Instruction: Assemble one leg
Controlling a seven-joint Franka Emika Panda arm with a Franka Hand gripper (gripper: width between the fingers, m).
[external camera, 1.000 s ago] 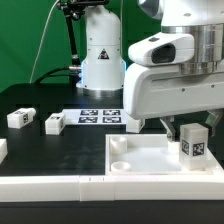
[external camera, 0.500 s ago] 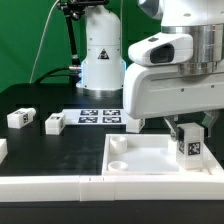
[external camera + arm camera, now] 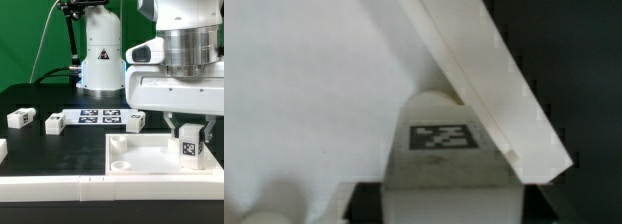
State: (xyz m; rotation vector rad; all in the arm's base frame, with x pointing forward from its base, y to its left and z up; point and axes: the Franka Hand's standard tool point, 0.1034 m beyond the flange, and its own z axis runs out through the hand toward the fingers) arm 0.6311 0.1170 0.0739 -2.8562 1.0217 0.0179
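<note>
The leg [image 3: 191, 146] is held upright in the gripper [image 3: 190, 131], its tag facing the camera in the exterior view, at the corner of the square top [image 3: 150, 160] on that view's right. It is judged to be held this way so that its lower end can be seated in a corner hole of the top; a matching hole [image 3: 120, 163] is seen open at the opposite corner. Whether the leg's foot is already in its hole or only resting on the surface cannot be told, since the raised rim hides the base.

The top lies near the front edge of the table [image 3: 60, 150], pressed against the long rails [image 3: 60, 187] there, presumably so that it is braced while the leg is worked in.

The fingers [image 3: 176, 130] are closed narrowly on the leg, one on each side of its upper part, so the leg is clamped and not released. In the wrist view the leg [image 3: 445, 150] is seen from above with its tag [image 3: 445, 137] plain, and a rim of the top [image 3: 491, 85] runs diagonally just beside it, which places the leg close against the corner wall.

Two more legs [image 3: 18, 118] [image 3: 54, 123] lie untouched toward the table's left edge in the exterior view, and another [image 3: 133, 120] sits just beside the marker board [image 3: 95, 117] farther back.
</note>
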